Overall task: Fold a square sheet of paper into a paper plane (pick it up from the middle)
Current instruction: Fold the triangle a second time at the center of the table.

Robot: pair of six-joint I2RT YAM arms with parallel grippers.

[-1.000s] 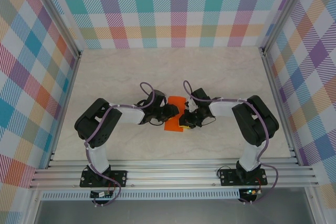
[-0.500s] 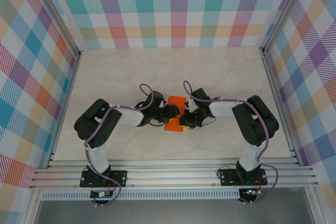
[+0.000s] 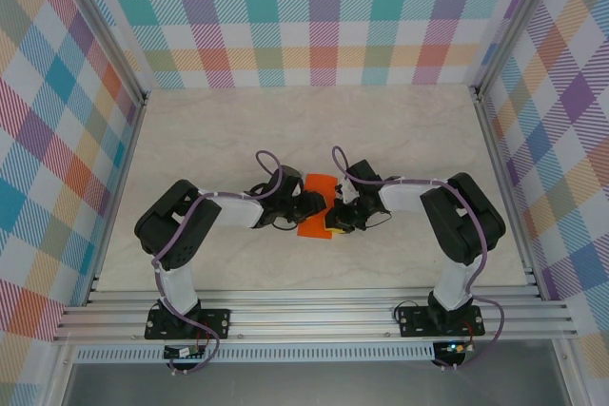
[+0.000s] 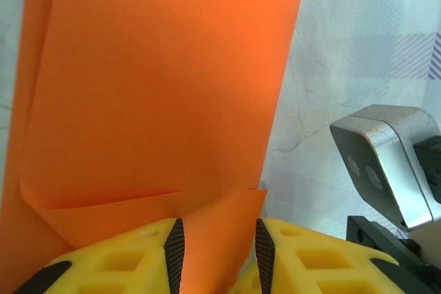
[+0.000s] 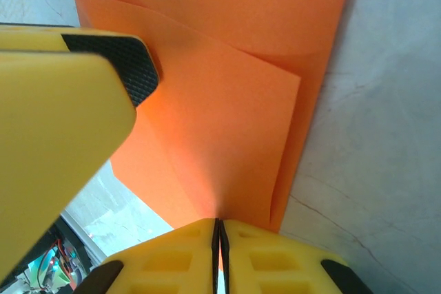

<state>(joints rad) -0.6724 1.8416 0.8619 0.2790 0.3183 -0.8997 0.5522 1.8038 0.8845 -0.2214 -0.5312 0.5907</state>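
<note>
Right wrist view: the right gripper has its two yellow fingers pressed together with only a hairline seam between them, and the near edge of the square sheet of paper runs into that seam, so it is pinching the sheet. The orange paper lies in overlapping layers, with a folded flap whose corner points to the right over a wider layer beneath. A yellow finger of the left gripper, black pad at its tip, hangs over the sheet's left part. Pale marbled table shows to the right of the paper.

From the left wrist, the left gripper has its jaws parted, the black pads standing apart with a raised fold of the sheet between them; the rest lies flat ahead. A silver-grey camera housing sits at the right over the table.

From above, both grippers, left and right, meet at the sheet near the table's middle, plaid walls around
</note>
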